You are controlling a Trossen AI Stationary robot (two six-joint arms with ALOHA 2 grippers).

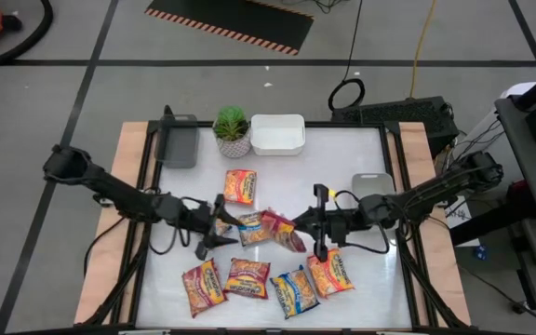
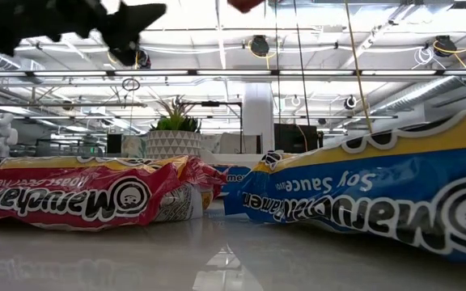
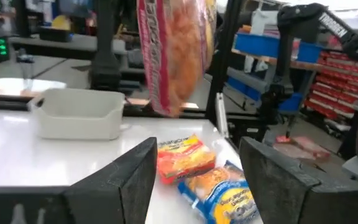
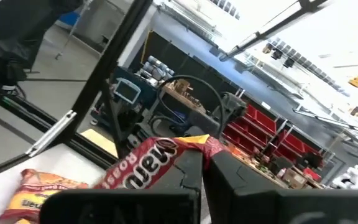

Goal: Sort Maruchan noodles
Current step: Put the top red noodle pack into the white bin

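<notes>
Several Maruchan packets lie flat on the white table: one with red trim (image 1: 240, 186) toward the far side, one (image 1: 252, 228) at the middle, and a near row of red-trimmed (image 1: 203, 284), (image 1: 247, 277), blue (image 1: 294, 290) and orange (image 1: 331, 274) packets. My right gripper (image 1: 301, 229) is shut on a red-trimmed packet (image 1: 282, 231), which also shows in the left wrist view (image 3: 176, 56). My left gripper (image 1: 214, 226) is open and empty at the middle left, its fingers (image 3: 135, 180) pointing toward the right arm, with a packet (image 1: 223, 223) next to it. My right gripper pinches the red-trimmed packet by its crimped end (image 4: 194, 148) between its two fingers. The fingers come level from the table's right side. The packet hangs upright below the hold (image 3: 173, 93), clear of the table.
A grey tray (image 1: 180, 144), a small potted green plant (image 1: 233, 130) and a white tray (image 1: 277, 135) stand along the far edge. Another grey tray (image 1: 372, 186) lies at the right under my right arm. Bare table shows left of the near row.
</notes>
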